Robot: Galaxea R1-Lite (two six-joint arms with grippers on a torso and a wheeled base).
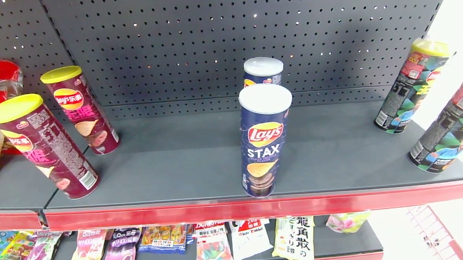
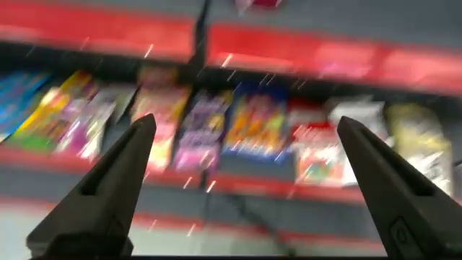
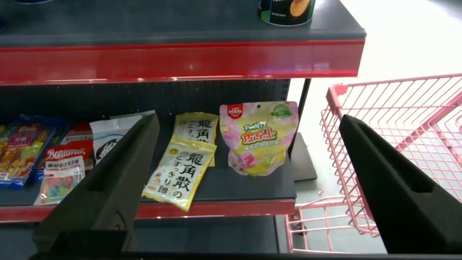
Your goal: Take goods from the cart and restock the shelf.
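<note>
While the blue can stands upright, lid up, at the shelf edge, my left gripper and right gripper, jaws apart, face the lower tier, the right beside the cart.

Matt grey metal shelf, glossy red front lip; perforated metal pegboard; pink wire cart.

Upper shelf: left can near the front, another can behind it. Centre can at the front edge, rear can directly behind. Right cans at the right end. Lower shelf: snack bags in a row; cart right of it.
</note>
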